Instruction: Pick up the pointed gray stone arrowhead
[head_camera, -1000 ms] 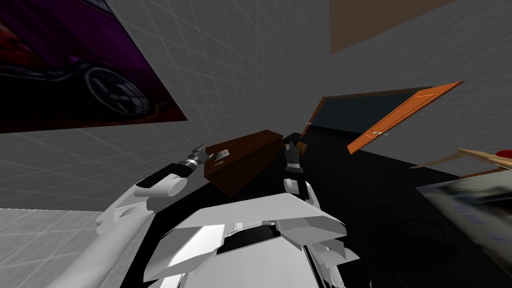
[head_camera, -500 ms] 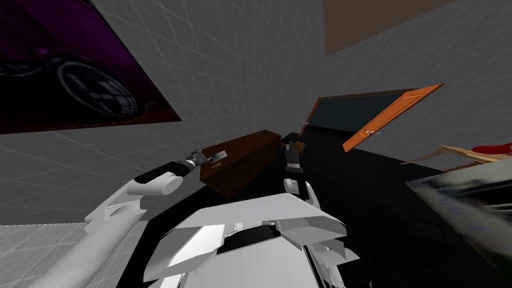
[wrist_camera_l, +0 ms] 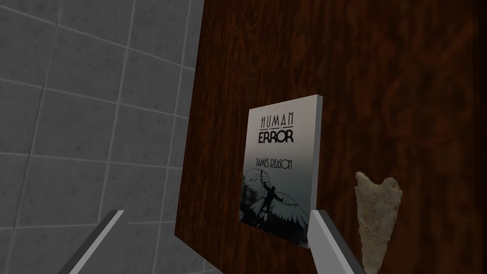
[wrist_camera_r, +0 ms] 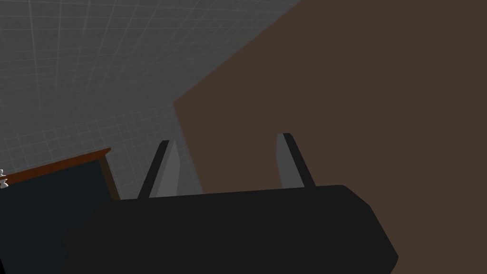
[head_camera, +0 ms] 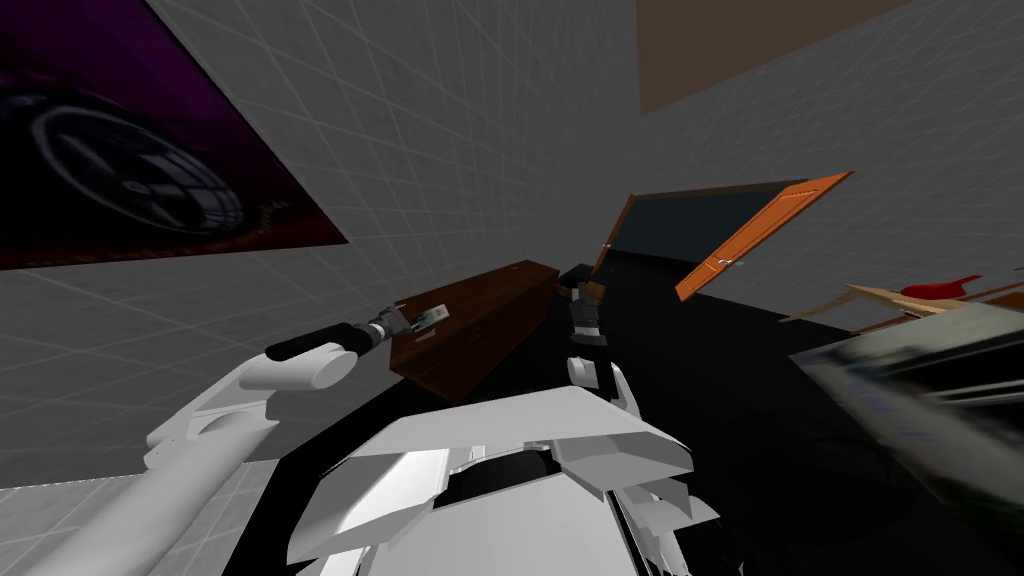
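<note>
Home: poster [head_camera: 130, 170], book [wrist_camera_l: 278, 171], wooden door [head_camera: 762, 232]

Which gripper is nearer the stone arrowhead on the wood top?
Left. The left gripper hovers open over the wood top, the arrowhead just outside its fingers, beside the book. The right gripper, open, is raised past the top's far end.

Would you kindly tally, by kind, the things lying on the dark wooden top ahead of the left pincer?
book titled Human Error: 1
stone arrowhead: 1
Total on the dark wooden top: 2
</note>
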Motion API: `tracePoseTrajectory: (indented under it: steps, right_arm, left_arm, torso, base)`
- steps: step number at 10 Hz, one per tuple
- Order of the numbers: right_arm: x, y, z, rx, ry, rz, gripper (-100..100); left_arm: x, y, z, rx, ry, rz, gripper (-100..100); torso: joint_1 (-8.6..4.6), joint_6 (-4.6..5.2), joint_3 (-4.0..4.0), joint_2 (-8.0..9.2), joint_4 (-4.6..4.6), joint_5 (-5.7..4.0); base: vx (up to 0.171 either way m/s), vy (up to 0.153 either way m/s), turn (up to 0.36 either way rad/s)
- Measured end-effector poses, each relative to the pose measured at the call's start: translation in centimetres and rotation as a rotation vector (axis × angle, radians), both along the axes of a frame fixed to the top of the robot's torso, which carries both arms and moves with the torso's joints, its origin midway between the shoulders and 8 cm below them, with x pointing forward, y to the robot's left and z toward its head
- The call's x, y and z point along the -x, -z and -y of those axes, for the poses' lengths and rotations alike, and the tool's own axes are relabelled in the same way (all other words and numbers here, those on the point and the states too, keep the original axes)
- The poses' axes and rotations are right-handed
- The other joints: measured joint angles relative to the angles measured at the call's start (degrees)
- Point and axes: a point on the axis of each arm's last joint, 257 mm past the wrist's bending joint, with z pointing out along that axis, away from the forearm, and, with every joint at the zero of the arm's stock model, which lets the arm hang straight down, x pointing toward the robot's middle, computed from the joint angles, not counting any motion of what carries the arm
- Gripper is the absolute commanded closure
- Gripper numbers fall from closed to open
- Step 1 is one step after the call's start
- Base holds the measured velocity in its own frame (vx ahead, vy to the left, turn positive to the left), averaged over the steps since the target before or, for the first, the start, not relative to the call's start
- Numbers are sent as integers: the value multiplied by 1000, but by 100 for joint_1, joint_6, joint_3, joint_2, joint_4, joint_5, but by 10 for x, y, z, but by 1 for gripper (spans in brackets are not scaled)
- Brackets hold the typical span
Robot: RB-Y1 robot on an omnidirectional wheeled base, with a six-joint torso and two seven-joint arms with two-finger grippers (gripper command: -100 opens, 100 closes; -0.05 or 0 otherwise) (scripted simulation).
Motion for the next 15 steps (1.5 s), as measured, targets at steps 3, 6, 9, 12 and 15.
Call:
tracePoseTrajectory:
  steps: [3,6,9,12,15]
  right_arm:
    - [0,0,0,0,0,0,0]
    - [0,0,0,0,0,0,0]
    - [0,0,0,0,0,0,0]
    - [0,0,0,0,0,0,0]
    - [0,0,0,0,0,0,0]
  left_arm:
    - [10,19,-15,21,-36,-92,-100]
    - [24,37,-30,54,-86,-195,-100]
    - [40,56,-47,77,-130,-296,-100]
    - [60,75,-63,110,-182,-401,-100]
    - [81,88,-71,131,-223,-489,-100]
  torso:
    - [1,0,1,2,0,0]
    - [-3,2,-4,-8,-2,-1]
    - [-3,3,-1,-3,0,-1]
    - [-2,-1,-4,-7,-2,0]
    - [-1,-1,-2,-4,-1,0]
  base:
    - [30,-6,-68]
    - [44,-12,-80]
    - [29,-11,-58]
    - [39,-8,-55]
    - [46,-8,-97]
